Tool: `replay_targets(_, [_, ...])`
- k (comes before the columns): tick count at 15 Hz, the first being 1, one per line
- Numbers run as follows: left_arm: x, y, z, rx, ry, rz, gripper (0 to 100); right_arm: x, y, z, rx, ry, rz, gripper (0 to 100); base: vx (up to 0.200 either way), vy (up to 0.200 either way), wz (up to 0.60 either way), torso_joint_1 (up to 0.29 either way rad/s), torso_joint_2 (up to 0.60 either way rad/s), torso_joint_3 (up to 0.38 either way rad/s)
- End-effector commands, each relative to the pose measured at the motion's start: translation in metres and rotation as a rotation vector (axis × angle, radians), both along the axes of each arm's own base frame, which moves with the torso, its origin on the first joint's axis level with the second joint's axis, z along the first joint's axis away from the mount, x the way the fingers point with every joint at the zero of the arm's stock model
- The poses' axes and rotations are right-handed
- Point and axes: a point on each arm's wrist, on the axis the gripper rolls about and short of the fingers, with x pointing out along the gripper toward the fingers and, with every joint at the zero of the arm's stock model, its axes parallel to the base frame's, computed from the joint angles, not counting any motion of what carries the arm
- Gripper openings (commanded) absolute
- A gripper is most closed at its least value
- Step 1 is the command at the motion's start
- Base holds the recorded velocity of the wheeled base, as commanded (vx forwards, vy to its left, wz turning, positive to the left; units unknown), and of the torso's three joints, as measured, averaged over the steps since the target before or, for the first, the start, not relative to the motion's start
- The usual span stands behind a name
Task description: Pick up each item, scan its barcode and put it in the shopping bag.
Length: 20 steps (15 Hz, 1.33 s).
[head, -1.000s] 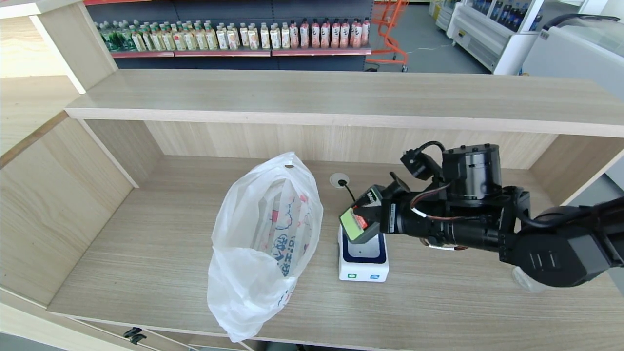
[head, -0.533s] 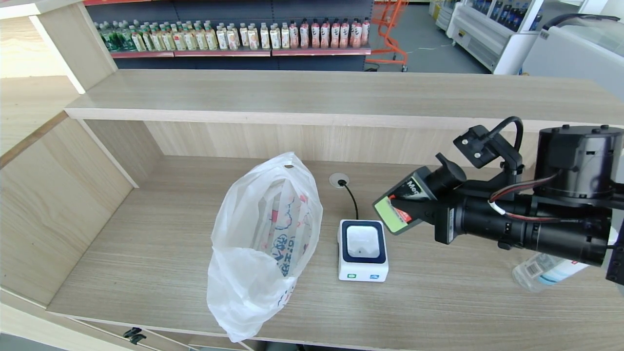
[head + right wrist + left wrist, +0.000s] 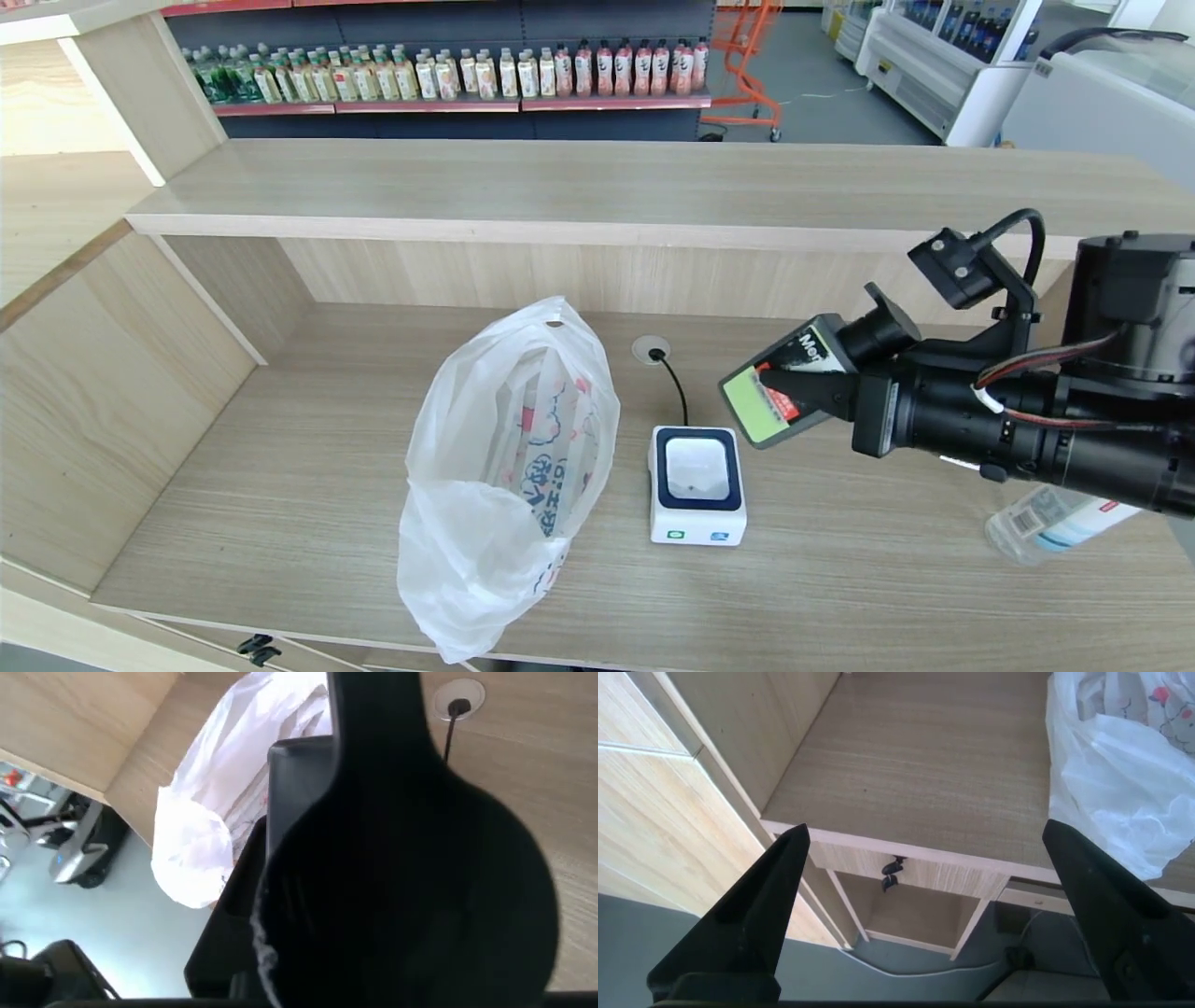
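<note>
My right gripper (image 3: 801, 385) is shut on a small dark box (image 3: 758, 405) with a green end face. It holds the box in the air, up and to the right of the white scanner (image 3: 697, 485). The white plastic shopping bag (image 3: 509, 467) stands open left of the scanner. In the right wrist view the box (image 3: 392, 859) looms dark in front of the bag (image 3: 210, 812). My left gripper (image 3: 934, 915) hangs open off the counter's front edge, beside the bag (image 3: 1130, 775). Nothing is between its fingers (image 3: 747, 915).
A clear plastic bottle (image 3: 1055, 523) lies on the counter at the far right, partly under my right arm. The scanner's cable runs to a grommet (image 3: 651, 350) at the back. A raised shelf (image 3: 597, 196) overhangs the rear, and side walls (image 3: 103, 373) close the counter in.
My right gripper carried the box from just over the scanner up and to the right. The head camera tilted slightly, so the whole scene sits a little lower.
</note>
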Motion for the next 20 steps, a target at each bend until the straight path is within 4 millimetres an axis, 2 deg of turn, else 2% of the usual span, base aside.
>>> replay_targets(1, [0.000,0.000,0.000,-0.001,-0.001,0.000,100,0.006,0.006,-0.001,0.069,0.075,-0.005,0,0.000,0.200,0.00,0.002,0.00,0.007])
replay_targets(3, [0.000,0.000,0.000,-0.001,-0.001,0.000,100,0.012,0.010,-0.010,0.071,0.121,-0.011,0,0.000,0.200,0.00,0.010,0.00,0.002])
replay_targets(8, [0.000,0.000,0.000,0.007,0.000,0.000,100,0.039,0.029,-0.048,0.015,0.238,-0.025,0,0.000,0.000,0.00,0.000,0.00,0.000])
replay_targets(9, [0.000,0.000,0.000,0.007,0.000,0.000,100,0.039,0.029,-0.048,0.015,0.238,-0.025,0,0.000,0.000,0.00,0.000,0.00,0.000])
replay_targets(10, [0.000,0.000,0.000,0.007,0.000,0.000,100,0.038,0.031,-0.059,-0.007,0.272,-0.020,0,0.000,0.000,0.00,0.000,0.00,0.000])
replay_targets(12, [0.000,0.000,0.000,0.005,0.001,0.000,100,0.039,0.037,-0.066,-0.021,0.285,-0.006,0,0.000,0.000,0.00,0.000,0.00,0.000])
replay_targets(15, [0.000,0.000,0.000,0.007,0.000,0.000,100,0.057,0.059,-0.075,-0.009,0.202,0.018,0,0.000,0.000,0.00,0.000,0.00,0.000])
replay_targets(20, [0.000,0.000,0.000,0.007,0.000,0.000,100,0.078,0.075,-0.109,-0.131,0.083,0.074,0,0.000,0.000,0.00,0.000,0.00,0.000])
